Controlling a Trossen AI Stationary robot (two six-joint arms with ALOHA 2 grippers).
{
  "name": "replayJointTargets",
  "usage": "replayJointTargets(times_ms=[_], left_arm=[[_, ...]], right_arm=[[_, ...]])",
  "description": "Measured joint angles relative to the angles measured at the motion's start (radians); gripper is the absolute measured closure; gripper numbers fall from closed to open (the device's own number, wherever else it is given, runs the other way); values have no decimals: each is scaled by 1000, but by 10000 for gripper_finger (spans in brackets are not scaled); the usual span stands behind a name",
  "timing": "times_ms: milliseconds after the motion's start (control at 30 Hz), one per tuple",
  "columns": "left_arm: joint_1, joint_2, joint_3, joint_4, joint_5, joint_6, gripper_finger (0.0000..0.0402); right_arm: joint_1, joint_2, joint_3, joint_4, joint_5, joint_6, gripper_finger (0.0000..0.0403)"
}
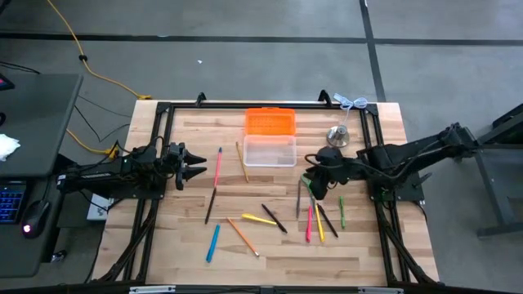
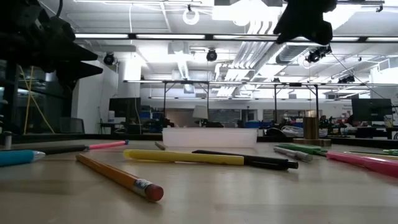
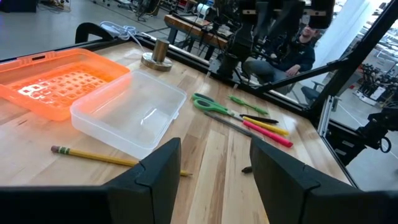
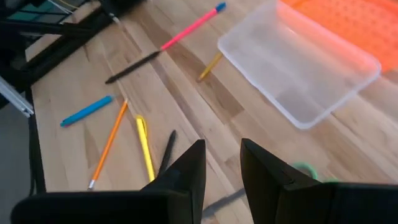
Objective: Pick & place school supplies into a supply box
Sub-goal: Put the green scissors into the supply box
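Observation:
The clear supply box rests on its base at the table's far middle, with its orange lid flat behind it. Pens and pencils lie flat and scattered: a pink pen, a blue pen, an orange pencil, a yellow pen, and a cluster at the right. Green-handled scissors lie beside that cluster. My right gripper hangs open above the scissors and the cluster, slanting down, touching nothing. My left gripper stands open and level at the table's left, above the wood.
A silver bell-shaped object stands right of the orange lid. A black frame runs along the table's far edge and sides. A pencil lies against the box's left near corner. A person sits beyond the table.

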Motion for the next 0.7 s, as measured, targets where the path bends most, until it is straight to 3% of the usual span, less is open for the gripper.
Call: replayJointTargets(times_ms=[400, 700], left_arm=[[0, 0, 0, 0, 0, 2, 179], [0, 0, 0, 1, 46, 198, 179]], right_arm=[[-58, 0, 1, -141, -54, 135, 325], [-58, 0, 1, -220, -2, 209, 325]])
